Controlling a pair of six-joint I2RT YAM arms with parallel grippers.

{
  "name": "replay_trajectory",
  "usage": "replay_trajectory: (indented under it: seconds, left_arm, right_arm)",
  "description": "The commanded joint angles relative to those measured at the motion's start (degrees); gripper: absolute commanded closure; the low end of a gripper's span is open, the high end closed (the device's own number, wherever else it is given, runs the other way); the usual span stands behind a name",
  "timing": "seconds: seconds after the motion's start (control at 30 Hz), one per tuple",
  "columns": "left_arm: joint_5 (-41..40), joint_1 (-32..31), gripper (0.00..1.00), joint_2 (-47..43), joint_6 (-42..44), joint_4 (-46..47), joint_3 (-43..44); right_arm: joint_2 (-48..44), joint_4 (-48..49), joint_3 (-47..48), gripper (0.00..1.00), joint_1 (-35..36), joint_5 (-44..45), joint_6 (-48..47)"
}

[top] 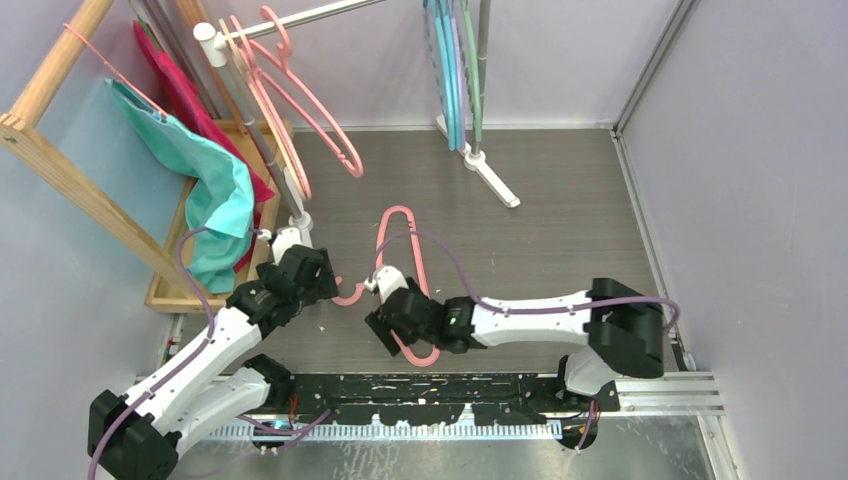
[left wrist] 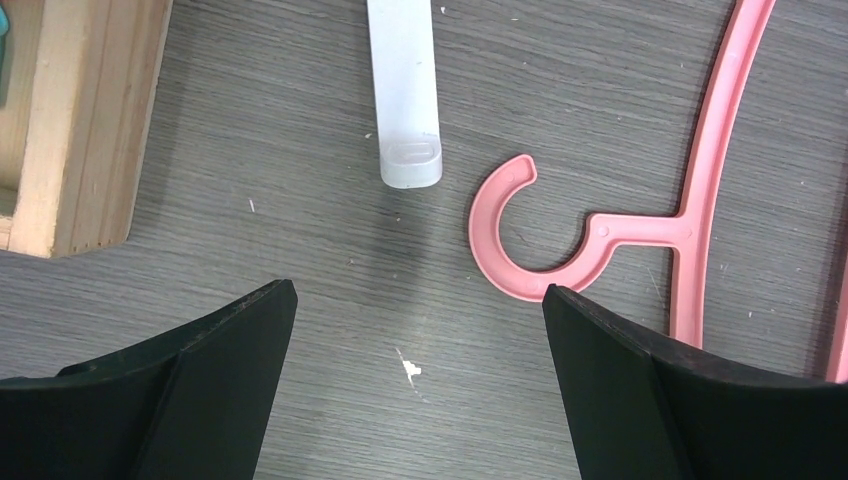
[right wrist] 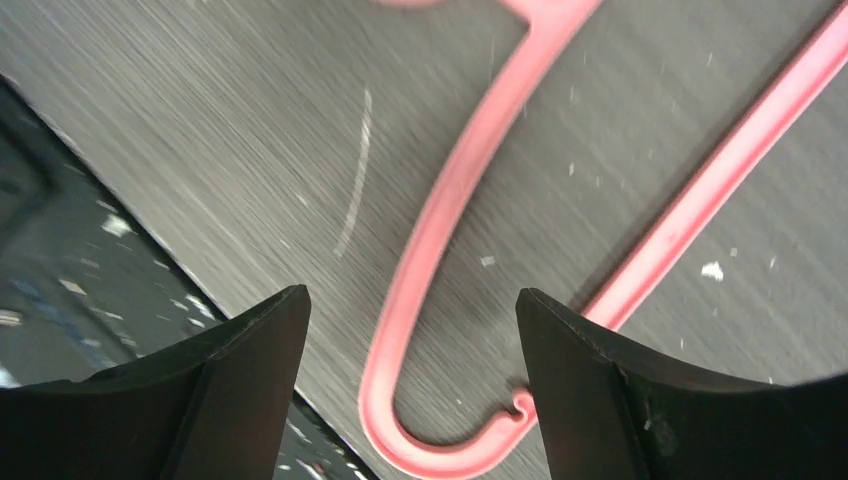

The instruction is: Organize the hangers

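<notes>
One pink hanger [top: 398, 212] lies flat on the grey table between my two arms. Its hook [left wrist: 500, 250] points toward my left gripper [top: 332, 284], which stands open just beside it; the hook's curve sits by the right fingertip [left wrist: 600, 340] and nothing is between the jaws. My right gripper [top: 385, 316] is open low over the hanger's rounded end [right wrist: 440, 230], and that curved end lies on the table between its fingers. Several more pink hangers [top: 290, 90] hang on the white rail at the back left. Blue, teal and green hangers [top: 452, 70] hang at the back centre.
A wooden frame rack [top: 60, 160] with a teal cloth [top: 215, 190] and a red cloth [top: 175, 85] stands at the left. The white rail stand's feet [top: 490, 172] [left wrist: 405, 90] rest on the table. Grey walls close in on both sides.
</notes>
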Motion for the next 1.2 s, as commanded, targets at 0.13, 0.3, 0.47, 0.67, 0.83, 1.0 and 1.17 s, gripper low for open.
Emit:
replay_trajectory:
  seconds: [0.13, 0.3, 0.47, 0.67, 0.83, 1.0, 1.17]
  left_arm:
    - [-0.38, -0.11, 0.02, -1.25, -0.75, 2.27, 1.17]
    - [-0.52, -0.09, 0.02, -1.71, -0.4, 2.18, 0.83]
    - [-0.34, -0.09, 0.02, -1.38, -0.21, 2.54, 0.55]
    - [-0.4, -0.09, 0.02, -2.09, -0.13, 2.03, 0.25]
    - [-0.99, -0.13, 0.02, -4.06, -0.13, 0.92, -0.04]
    - [-1.01, -0.14, 0.02, -4.97, -0.2, 0.17, 0.17]
    - [-1.27, -0.09, 0.02, -4.96, -0.14, -0.51, 0.72]
  right_arm:
    - [5.83, -1.0, 1.63, 0.19, 2.63, 9.95, 0.98]
    - [9.37, -0.7, 2.35, 0.19, 3.04, 8.88, 2.27]
    - [12.36, -0.87, 2.98, 0.2, 3.7, 7.85, 3.99]
    - [13.62, -0.38, 1.75, 0.4, 3.7, 7.22, 6.68]
    - [14.09, 0.82, -1.09, 0.55, 3.62, 6.39, 9.89]
    - [11.04, 3.52, -5.61, 0.97, 2.29, 5.63, 11.94]
    - [0.7, 5.41, -9.65, 0.99, -1.41, 3.38, 12.13]
